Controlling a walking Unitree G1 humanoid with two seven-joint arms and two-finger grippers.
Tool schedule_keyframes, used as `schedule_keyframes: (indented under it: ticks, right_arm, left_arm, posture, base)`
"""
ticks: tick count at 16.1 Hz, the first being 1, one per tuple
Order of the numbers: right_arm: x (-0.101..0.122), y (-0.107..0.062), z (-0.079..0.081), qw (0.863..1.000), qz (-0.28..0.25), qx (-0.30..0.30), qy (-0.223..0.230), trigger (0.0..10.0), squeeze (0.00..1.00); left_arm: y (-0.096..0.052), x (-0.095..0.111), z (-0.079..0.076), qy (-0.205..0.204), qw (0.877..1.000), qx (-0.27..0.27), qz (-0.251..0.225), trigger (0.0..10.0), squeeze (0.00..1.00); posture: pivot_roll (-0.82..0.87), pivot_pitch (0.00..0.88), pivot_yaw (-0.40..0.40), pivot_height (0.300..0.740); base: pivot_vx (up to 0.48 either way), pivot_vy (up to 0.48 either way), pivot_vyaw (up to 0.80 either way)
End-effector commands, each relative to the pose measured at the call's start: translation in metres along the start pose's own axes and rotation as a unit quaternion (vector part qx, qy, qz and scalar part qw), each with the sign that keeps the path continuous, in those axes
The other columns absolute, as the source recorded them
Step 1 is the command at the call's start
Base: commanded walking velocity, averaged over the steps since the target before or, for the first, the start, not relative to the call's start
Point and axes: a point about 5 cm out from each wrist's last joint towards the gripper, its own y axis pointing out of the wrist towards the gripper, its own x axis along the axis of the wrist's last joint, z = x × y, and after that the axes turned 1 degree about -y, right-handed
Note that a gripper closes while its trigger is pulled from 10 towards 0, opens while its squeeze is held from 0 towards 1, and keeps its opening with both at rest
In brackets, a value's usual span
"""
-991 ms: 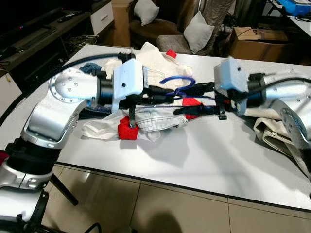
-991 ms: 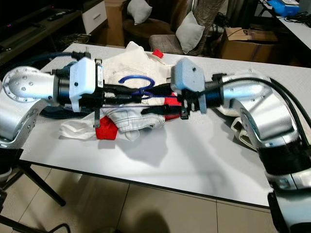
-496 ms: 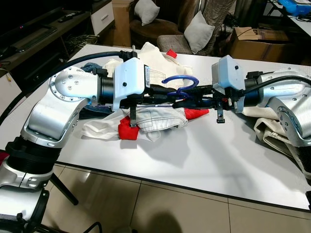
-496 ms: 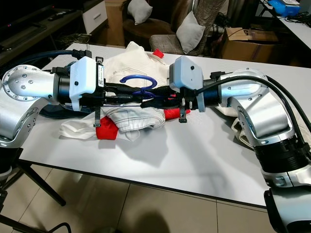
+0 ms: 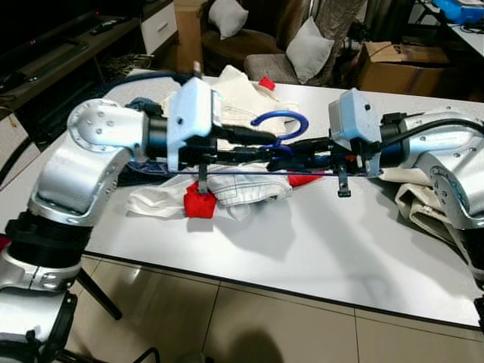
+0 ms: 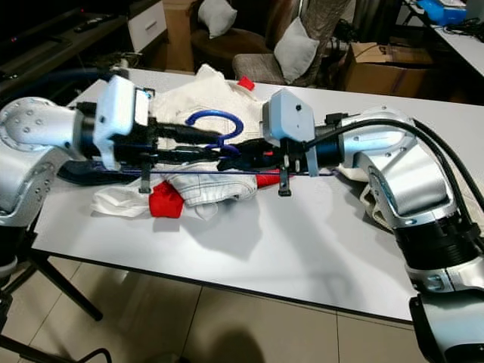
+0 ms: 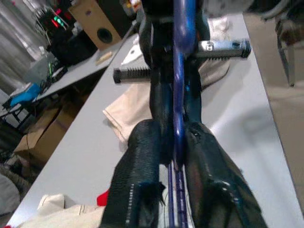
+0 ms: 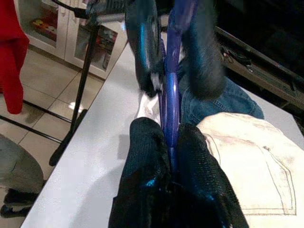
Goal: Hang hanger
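Horizontally, both arms outstretched over table (image 5: 318,234), left fingers (image 7: 137,161) open around and right fingers (image 8: 142,156) clamping blue hanger (image 5: 278,121) (hook upward)

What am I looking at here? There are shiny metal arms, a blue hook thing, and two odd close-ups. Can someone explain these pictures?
It is a walking household robot with two silver arms. The two wide pictures come from cameras in its head, looking down at a white table. The two close-ups come from a camera on each wrist, looking along that arm's two black fingers.

Both arms meet over the table and the right one alone holds a blue hanger, hook upward. The left gripper is open around it and the right gripper is shut on its thin blue bar.

On the table below lies a pile of clothes, white with red pieces. Blue jeans lie nearby, and another pale garment lies to the robot's right.
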Motion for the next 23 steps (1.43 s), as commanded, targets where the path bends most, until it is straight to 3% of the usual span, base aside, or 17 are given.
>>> schedule_keyframes:
  ticks: [1, 5, 7, 9, 10, 11, 12, 13, 14, 15, 16, 18, 20, 21, 22, 23]
  right_arm:
    - [0.002, -0.001, 0.001, 1.000, -0.005, 0.002, -0.002, 0.0, 0.00]
    - [-0.014, -0.016, 0.009, 0.997, -0.003, -0.059, 0.043, 0.0, 0.00]
    - [-0.039, -0.025, 0.016, 0.979, 0.013, -0.178, 0.101, 0.0, 0.00]
    - [-0.049, -0.024, 0.022, 0.942, -0.011, -0.295, 0.161, 0.0, 0.00]
    - [-0.048, -0.021, 0.029, 0.925, -0.023, -0.335, 0.177, 0.0, 0.00]
    - [-0.040, -0.016, 0.040, 0.899, -0.056, -0.386, 0.198, 0.0, 0.00]
    - [-0.037, -0.014, 0.044, 0.886, -0.063, -0.414, 0.200, 0.0, 0.00]
    - [-0.039, -0.013, 0.050, 0.866, -0.062, -0.452, 0.206, 0.9, 0.00]
    - [-0.044, -0.011, 0.058, 0.846, -0.064, -0.481, 0.222, 10.0, 0.00]
    - [-0.053, -0.005, 0.068, 0.822, -0.046, -0.508, 0.252, 10.0, 0.00]
    - [-0.055, -0.004, 0.071, 0.807, -0.030, -0.529, 0.261, 10.0, 0.00]
    - [-0.056, -0.003, 0.074, 0.789, -0.025, -0.547, 0.278, 10.0, 0.00]
    - [-0.048, -0.010, 0.073, 0.764, -0.039, -0.577, 0.284, 10.0, 0.00]
    - [-0.038, -0.013, 0.070, 0.776, -0.070, -0.580, 0.238, 10.0, 0.00]
    - [-0.034, -0.010, 0.071, 0.785, -0.086, -0.563, 0.245, 10.0, 0.00]
    - [-0.032, -0.010, 0.070, 0.774, -0.084, -0.574, 0.252, 10.0, 0.00]
  left_arm:
    - [-0.006, 0.011, 0.004, 0.009, 1.000, -0.002, -0.014, 10.0, 1.00]
    - [-0.030, 0.015, -0.004, -0.055, 0.996, 0.028, -0.065, 10.0, 1.00]
    - [-0.045, -0.001, -0.012, -0.105, 0.983, 0.119, -0.091, 10.0, 1.00]
    - [-0.049, -0.032, -0.024, -0.151, 0.960, 0.225, -0.068, 10.0, 0.69]
    - [-0.048, -0.046, -0.031, -0.164, 0.941, 0.291, -0.049, 10.0, 0.11]
    - [-0.045, -0.066, -0.040, -0.226, 0.894, 0.387, -0.020, 10.0, 0.06]
    - [-0.042, -0.074, -0.047, -0.232, 0.885, 0.404, -0.001, 10.0, 0.02]
    - [-0.041, -0.084, -0.054, -0.229, 0.875, 0.426, 0.020, 10.0, 0.00]
    - [-0.040, -0.092, -0.059, -0.246, 0.860, 0.446, 0.034, 10.0, 0.00]
    - [-0.038, -0.096, -0.065, -0.255, 0.854, 0.450, 0.051, 10.0, 0.01]
    - [-0.036, -0.096, -0.068, -0.247, 0.854, 0.453, 0.063, 10.0, 0.01]
    - [-0.029, -0.099, -0.074, -0.244, 0.856, 0.451, 0.067, 10.0, 0.01]
    - [-0.023, -0.098, -0.076, -0.254, 0.840, 0.476, 0.062, 10.0, 0.01]
    - [-0.021, -0.097, -0.079, -0.259, 0.835, 0.482, 0.057, 10.0, 0.01]
    - [-0.021, -0.097, -0.080, -0.263, 0.832, 0.485, 0.056, 10.0, 0.01]
    - [-0.020, -0.095, -0.080, -0.275, 0.823, 0.495, 0.044, 10.0, 0.01]
  posture:
    - [-0.09, 0.000, 0.047, 0.740]
    - [-0.08, 0.000, 0.037, 0.740]
    - [-0.08, 0.000, 0.025, 0.740]
    - [-0.07, 0.000, 0.004, 0.740]
    - [-0.08, 0.000, 0.007, 0.740]
    - [-0.08, 0.000, 0.011, 0.740]
    - [-0.07, 0.000, 0.021, 0.740]
    - [-0.07, 0.000, 0.034, 0.740]
    - [-0.07, 0.000, 0.038, 0.740]
    - [-0.07, 0.000, 0.035, 0.740]
    - [-0.07, 0.000, 0.033, 0.740]
    - [-0.10, 0.000, 0.031, 0.740]
    - [-0.09, 0.000, 0.015, 0.740]
    - [-0.09, 0.000, 0.008, 0.740]
    - [-0.09, 0.000, 0.003, 0.740]
    - [-0.09, 0.000, -0.005, 0.740]
  base:
    - [0.000, 0.000, 0.00]
    - [0.000, 0.000, 0.00]
    - [0.000, 0.000, 0.00]
    - [0.000, 0.000, 0.00]
    - [0.000, 0.000, 0.00]
    - [0.000, 0.000, 0.00]
    - [0.000, 0.000, 0.00]
    - [0.000, 0.000, 0.00]
    - [0.000, 0.000, 0.00]
    - [0.000, 0.000, 0.00]
    - [0.000, -0.251, 0.00]
    - [0.000, -0.469, 0.00]
    - [0.000, -0.480, 0.00]
    - [0.000, -0.480, -0.80]
    - [0.000, -0.480, -0.80]
    - [0.000, -0.480, -0.80]
